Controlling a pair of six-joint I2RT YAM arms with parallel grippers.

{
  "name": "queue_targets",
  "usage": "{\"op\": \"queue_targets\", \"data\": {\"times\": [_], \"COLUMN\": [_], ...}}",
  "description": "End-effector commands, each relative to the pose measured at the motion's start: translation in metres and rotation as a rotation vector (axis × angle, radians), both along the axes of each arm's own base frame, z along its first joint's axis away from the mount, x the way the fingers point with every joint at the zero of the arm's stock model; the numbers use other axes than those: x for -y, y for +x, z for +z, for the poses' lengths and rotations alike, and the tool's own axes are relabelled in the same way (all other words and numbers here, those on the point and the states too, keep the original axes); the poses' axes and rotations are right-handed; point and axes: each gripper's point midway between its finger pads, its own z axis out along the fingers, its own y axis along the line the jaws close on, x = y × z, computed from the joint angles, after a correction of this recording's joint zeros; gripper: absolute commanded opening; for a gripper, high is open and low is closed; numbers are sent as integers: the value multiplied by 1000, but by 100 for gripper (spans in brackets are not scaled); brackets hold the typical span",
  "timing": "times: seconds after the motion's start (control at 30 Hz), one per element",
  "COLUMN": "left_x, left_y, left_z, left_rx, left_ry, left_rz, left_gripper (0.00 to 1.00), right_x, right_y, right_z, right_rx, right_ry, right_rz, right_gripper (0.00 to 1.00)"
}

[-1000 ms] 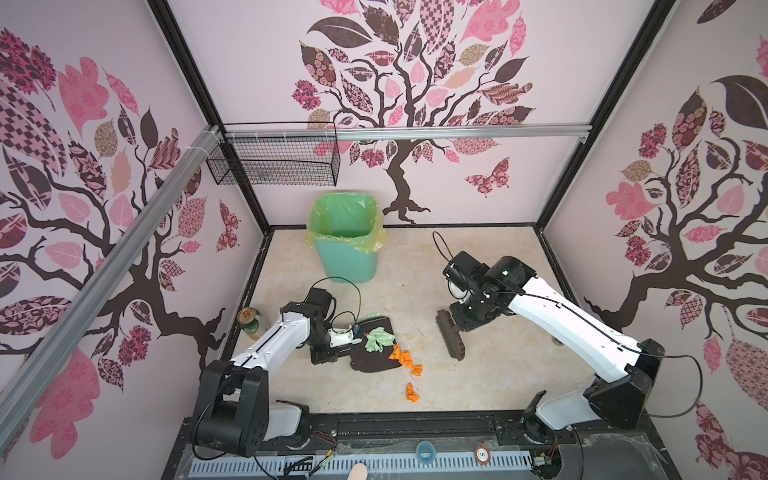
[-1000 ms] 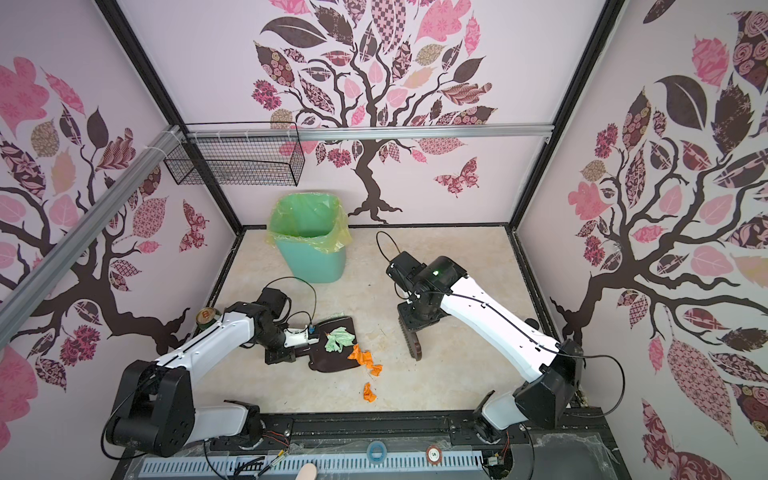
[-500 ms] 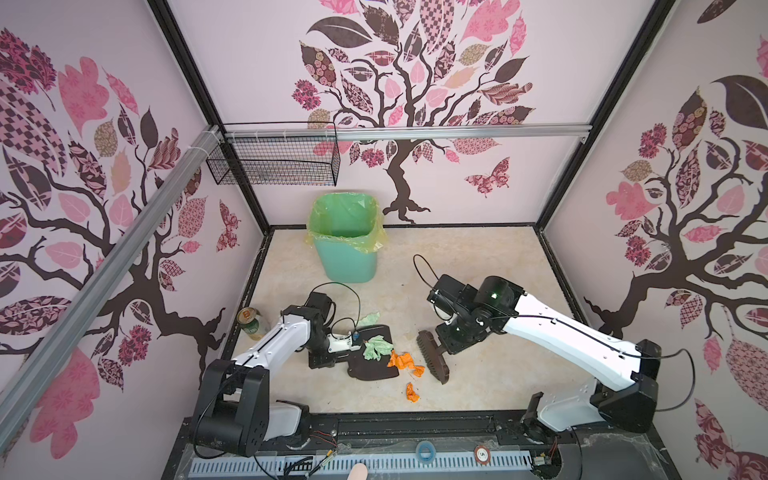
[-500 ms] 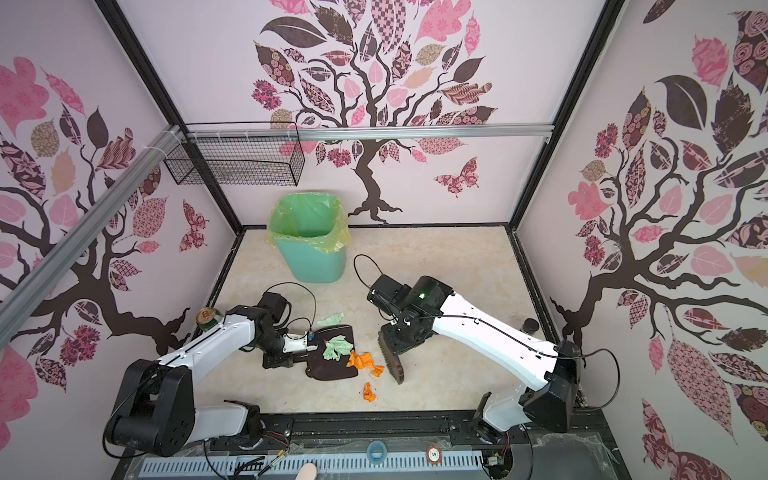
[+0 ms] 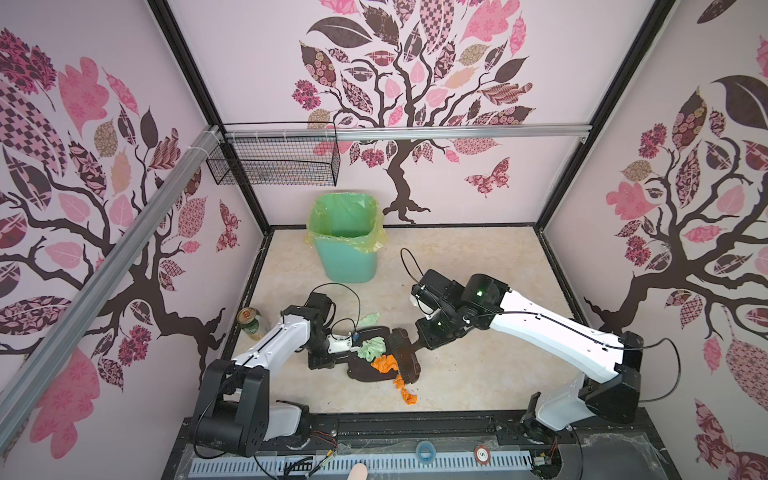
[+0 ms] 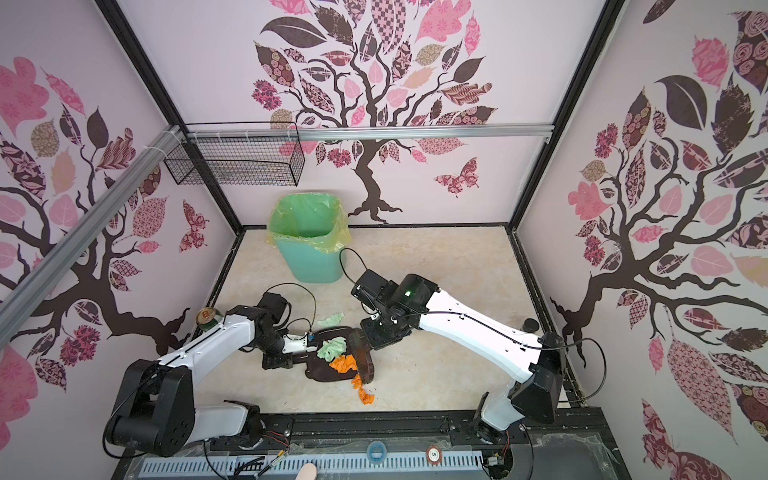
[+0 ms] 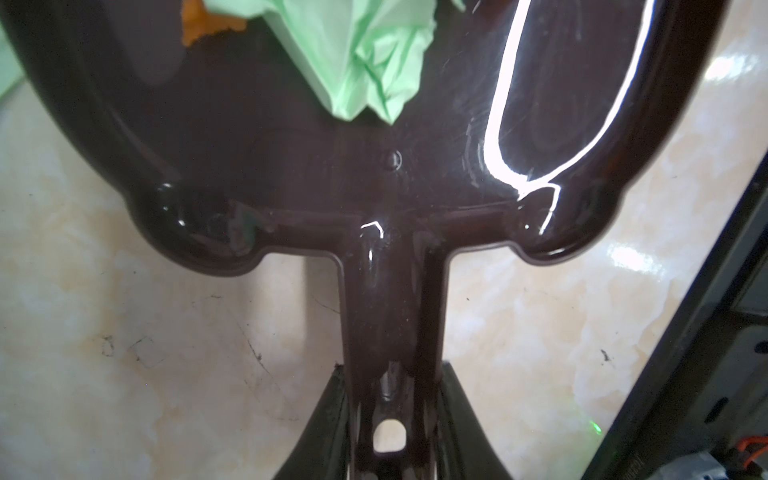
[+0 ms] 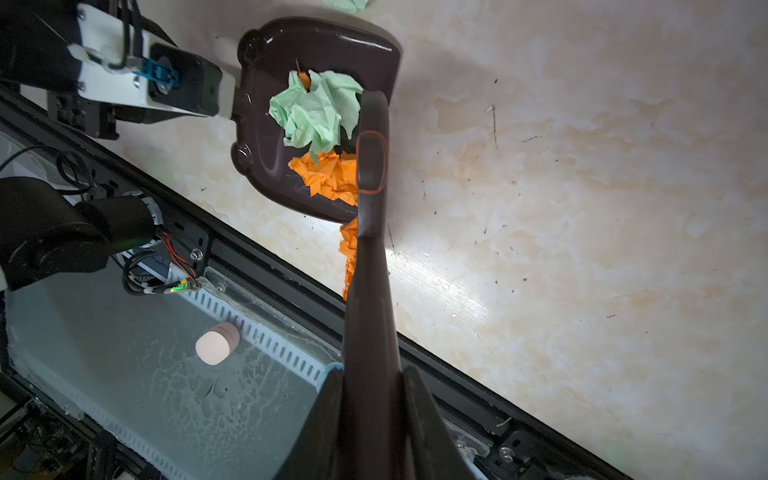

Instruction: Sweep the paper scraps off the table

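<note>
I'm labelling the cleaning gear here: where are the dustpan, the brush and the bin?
dustpan (image 5: pixel 362 372), in a top view, a bare part of its pan.
brush (image 5: pixel 404 355), in a top view, middle of its head.
bin (image 5: pixel 347 262), in a top view, front wall below the liner.

Pale pink walls (image 5: pixel 257 62) close me in on three sides, each bearing a dark-branched tree (image 5: pixel 399 174) with pink and brown patterned leaves. A black wire basket (image 5: pixel 274 166) hangs at the left end of a silver rail (image 5: pixel 457 132) crossing the back wall between black corner posts (image 5: pixel 185 62).
</note>
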Motion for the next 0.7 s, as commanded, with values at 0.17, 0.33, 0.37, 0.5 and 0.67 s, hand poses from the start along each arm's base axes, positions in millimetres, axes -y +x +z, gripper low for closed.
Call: {"op": "queue_targets", "data": {"times": [0.17, 0.33, 0.37, 0.5, 0.67], "left_x": [2, 8, 10, 14, 12], "left_y": [-12, -10, -9, -7, -4], "left_z": [-5, 2, 4, 10, 15], "left_rx": [-41, -23, -17, -4, 21], "left_ry": [-22, -61, -69, -97, -103], "left_rz": [7, 19, 23, 33, 39], "left_gripper": [13, 12, 11, 10, 8], "right_x": [-18, 5, 11, 42, 82], "right_y": [23, 29, 30, 35, 35], "right_z": [36, 52, 54, 61, 57], "right_rx": [114, 176, 187, 214, 227], "right_ry": [83, 57, 56, 38, -20], "right_rz": [-20, -55, -64, -122, -186], "right_gripper": [0, 0, 0, 0, 0]}}
